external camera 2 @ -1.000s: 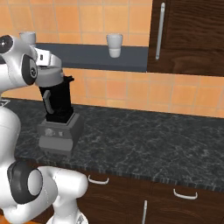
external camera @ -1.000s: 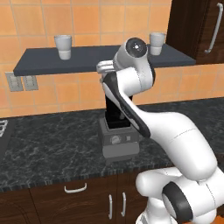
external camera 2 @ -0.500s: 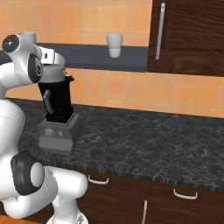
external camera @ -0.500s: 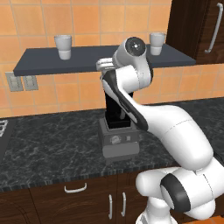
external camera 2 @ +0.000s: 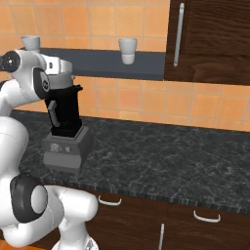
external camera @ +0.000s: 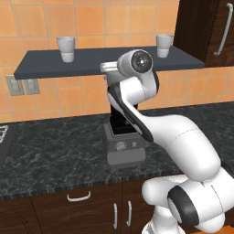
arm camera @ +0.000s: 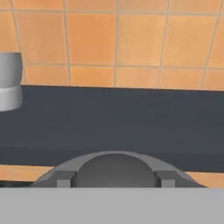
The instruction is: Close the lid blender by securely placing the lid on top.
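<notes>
While the blender (external camera: 124, 137) is standing on the dark counter (external camera: 50, 151) beneath the shelf (external camera: 55, 68), the arm is reaching over its jar. The fingers (arm camera: 114, 177) are clamping a round grey lid (arm camera: 114, 168), holding it level with the shelf (arm camera: 131, 122) edge, near a white cup (arm camera: 9, 81).

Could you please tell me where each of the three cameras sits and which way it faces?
Left base view: behind the arm's left, facing the blender on the counter; arm rises lower right.
Right base view: behind the arm's right, same blender, shelf and cups; arm at left.
Hand view: on the hand, facing shelf and tiled wall; a grey lid at the bottom.
</notes>
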Controlling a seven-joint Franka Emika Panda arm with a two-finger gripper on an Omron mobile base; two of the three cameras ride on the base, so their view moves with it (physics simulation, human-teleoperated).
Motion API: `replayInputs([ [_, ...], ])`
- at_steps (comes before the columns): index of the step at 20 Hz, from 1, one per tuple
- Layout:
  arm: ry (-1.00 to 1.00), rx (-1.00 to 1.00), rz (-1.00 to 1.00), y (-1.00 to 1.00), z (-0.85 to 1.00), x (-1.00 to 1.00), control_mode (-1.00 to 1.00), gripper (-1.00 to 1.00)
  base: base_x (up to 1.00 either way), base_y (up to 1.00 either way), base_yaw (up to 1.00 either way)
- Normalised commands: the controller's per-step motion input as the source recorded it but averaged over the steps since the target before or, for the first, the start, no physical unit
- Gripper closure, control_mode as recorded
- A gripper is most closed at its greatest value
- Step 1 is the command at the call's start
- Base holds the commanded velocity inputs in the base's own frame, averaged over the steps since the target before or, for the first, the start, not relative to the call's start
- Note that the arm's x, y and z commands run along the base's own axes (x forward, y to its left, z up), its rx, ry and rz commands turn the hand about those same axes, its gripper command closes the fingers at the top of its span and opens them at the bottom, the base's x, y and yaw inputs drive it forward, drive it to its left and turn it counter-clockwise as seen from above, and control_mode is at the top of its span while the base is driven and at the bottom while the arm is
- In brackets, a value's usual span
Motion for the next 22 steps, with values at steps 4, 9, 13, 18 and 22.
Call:
replayInputs([
  [4, -0.04, 0.00, 0.00, 0.00, 0.35, 0.00, -1.00, 1.00, 0.00, 0.00, 0.00],
  [9, 0.00, 0.00, 0.00, 0.00, 0.29, 0.00, -1.00, 1.00, 0.00, 0.00, 0.00],
  [13, 0.00, 0.00, 0.00, 0.00, 0.22, 0.00, -1.00, 1.00, 0.00, 0.00, 0.00],
  [18, 0.00, 0.00, 0.00, 0.00, 0.04, -0.13, -1.00, 1.00, 0.00, 0.00, 0.00],
  [22, 0.00, 0.00, 0.00, -0.01, 0.00, -0.31, -1.00, 1.00, 0.00, 0.00, 0.00],
])
